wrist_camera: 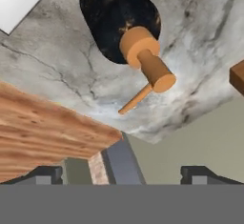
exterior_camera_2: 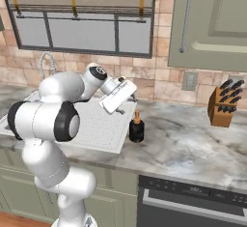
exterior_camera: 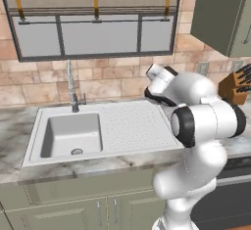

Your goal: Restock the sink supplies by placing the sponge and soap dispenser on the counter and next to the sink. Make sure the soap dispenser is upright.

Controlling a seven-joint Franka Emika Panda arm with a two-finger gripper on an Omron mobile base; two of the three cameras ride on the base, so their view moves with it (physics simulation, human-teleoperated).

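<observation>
Seen close beneath wide-apart, empty hand: soap dispenser, standing upright on marble counter, just beside sink drainboard edge. Looks placed, released. Still to do, judging by this: sponge, not spotted beside sink.

The soap dispenser, black with an orange-tan nozzle, stands upright at frame centre on the marble counter, just right of the sink drainboard's edge.
</observation>
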